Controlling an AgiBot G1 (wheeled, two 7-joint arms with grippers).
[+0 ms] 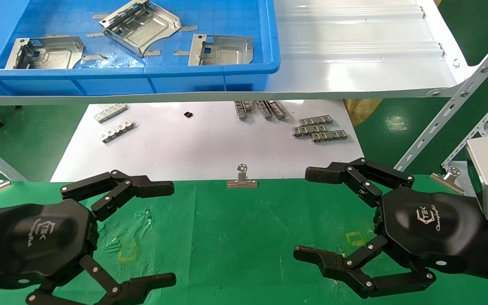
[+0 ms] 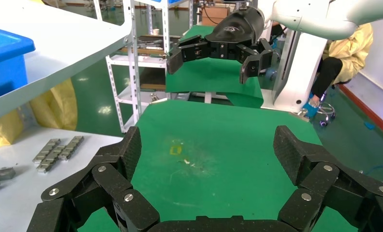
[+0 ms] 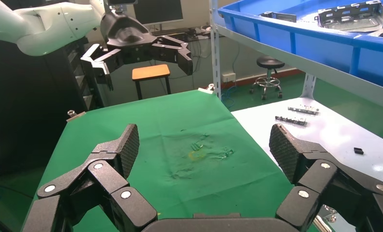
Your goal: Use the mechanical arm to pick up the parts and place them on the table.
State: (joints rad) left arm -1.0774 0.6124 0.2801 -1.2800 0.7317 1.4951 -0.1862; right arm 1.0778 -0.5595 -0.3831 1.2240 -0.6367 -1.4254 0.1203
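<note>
L gripper (image 1: 159,231) at 8 o'clock and R gripper (image 1: 311,216) at 4 o'clock hover over the green table (image 1: 235,237), fingers spread wide, nothing held. Three parts (image 1: 140,25) lie in the blue bin (image 1: 142,76) at 11 o'clock on the white shelf (image 1: 354,51), well apart from both.

White "TEK" logo on right end effector (image 1: 311,216) palm

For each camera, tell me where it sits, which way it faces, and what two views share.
Head: above, facing forward and down at the table, blue bin of parts; both open end effectors, left, right.
Left wrist: behind its own end effector, facing across the table to the right end effector.
Right wrist: behind its end effector, facing the left one.
Shared: the green table.
</note>
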